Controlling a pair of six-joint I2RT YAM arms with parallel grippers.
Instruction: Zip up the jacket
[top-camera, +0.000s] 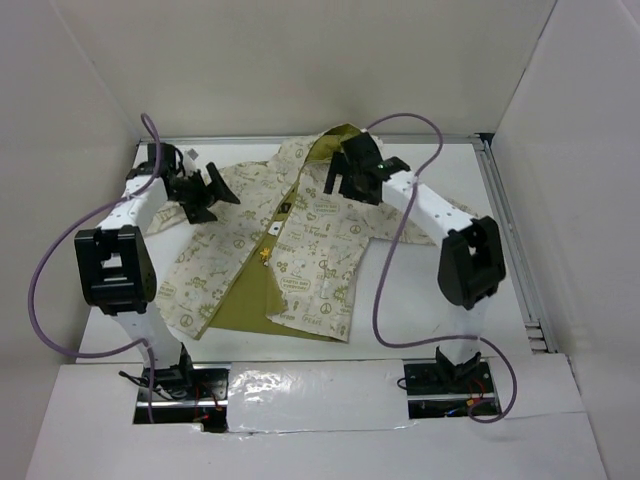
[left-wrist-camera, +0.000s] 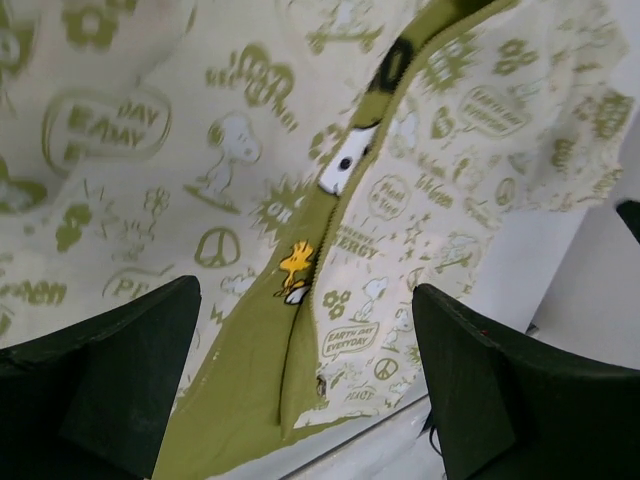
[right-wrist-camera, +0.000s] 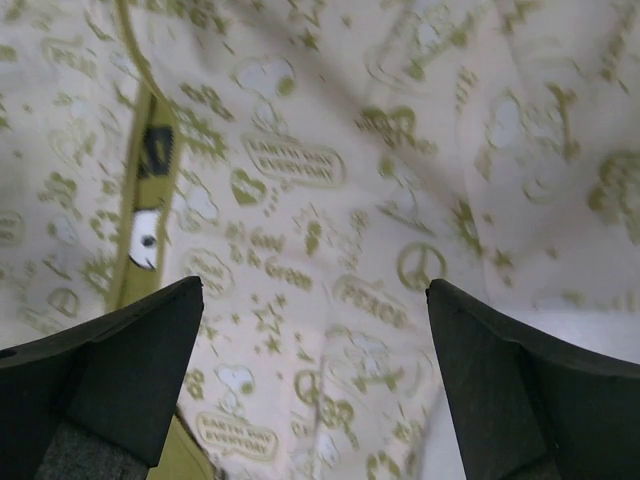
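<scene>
While cream, olive-printed hooded fabric jacket (top-camera: 320, 250) is lying unzipped mid-bench, left gripper (top-camera: 222, 203) and right gripper (top-camera: 342, 188) are hovering agape, empty.

The jacket (top-camera: 300, 255) lies on the table (top-camera: 425, 305). The left gripper (top-camera: 216, 202) hangs over its left side. The right gripper (top-camera: 348, 188) hangs over its right.

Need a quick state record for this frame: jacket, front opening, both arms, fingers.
surface: white table
jacket: lying flat, hood toward the far wall, cream printed side up
front: panels spread apart toward the hem, olive lining showing; not zipped there
yellow bird figure: on the edge of the front opening, about mid-length
left gripper: over the jacket's sleeve side, fingers open, holding nothing
right gripper: over the chest near the hood, fingers open, holding nothing
contact with fabric: none for either arm
</scene>
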